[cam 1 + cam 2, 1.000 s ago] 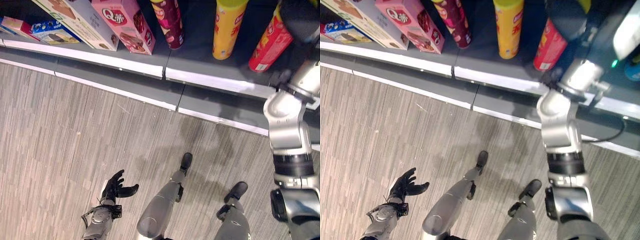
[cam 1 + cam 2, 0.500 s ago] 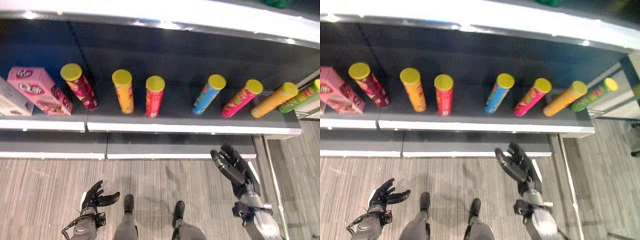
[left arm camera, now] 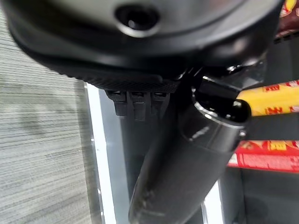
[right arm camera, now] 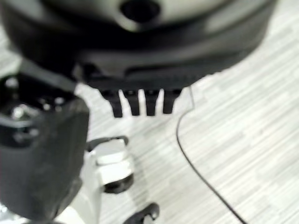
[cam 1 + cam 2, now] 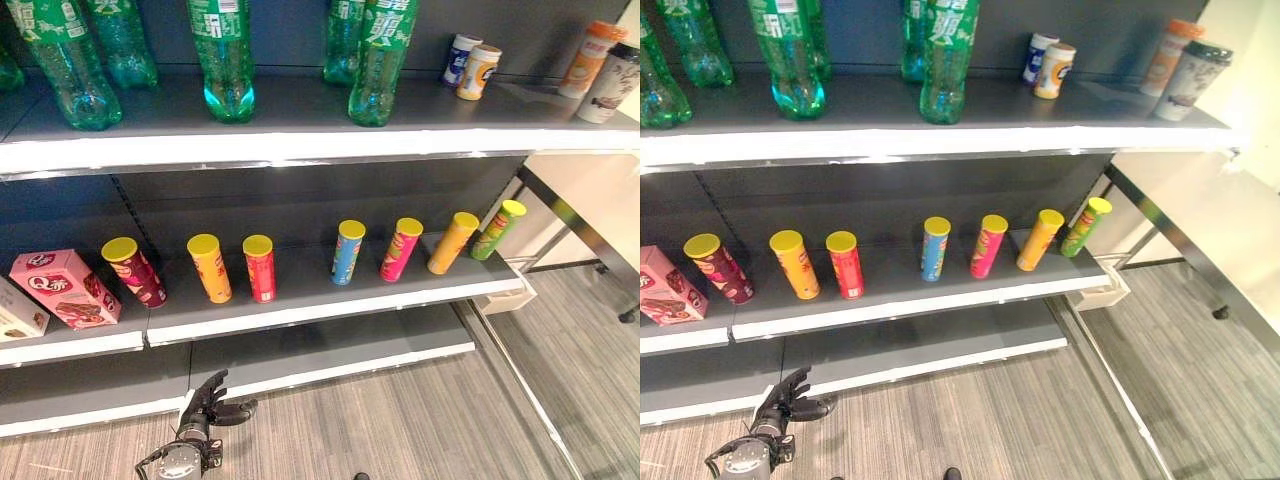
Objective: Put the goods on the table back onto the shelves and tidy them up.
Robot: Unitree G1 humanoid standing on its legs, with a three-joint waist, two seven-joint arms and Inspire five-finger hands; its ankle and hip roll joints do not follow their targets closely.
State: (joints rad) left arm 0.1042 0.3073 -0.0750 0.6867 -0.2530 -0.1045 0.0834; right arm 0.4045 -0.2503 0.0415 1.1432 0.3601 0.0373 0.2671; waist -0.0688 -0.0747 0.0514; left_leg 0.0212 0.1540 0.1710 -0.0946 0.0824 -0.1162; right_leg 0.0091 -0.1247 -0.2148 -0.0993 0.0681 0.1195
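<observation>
Left hand (image 5: 208, 405) low before shelf (image 5: 300, 300) — fingers spread, empty; right hand (image 4: 140, 100) fingers straight, empty.

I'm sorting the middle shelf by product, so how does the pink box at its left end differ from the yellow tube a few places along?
The pink box is a flat-sided carton; the yellow tube is a round canister with a yellow lid. The box is pink with a snack pictured on its side, the tube orange-yellow. The box is the wider, the tube the slimmer. Both stand on the middle shelf, with a dark red tube between them.
</observation>
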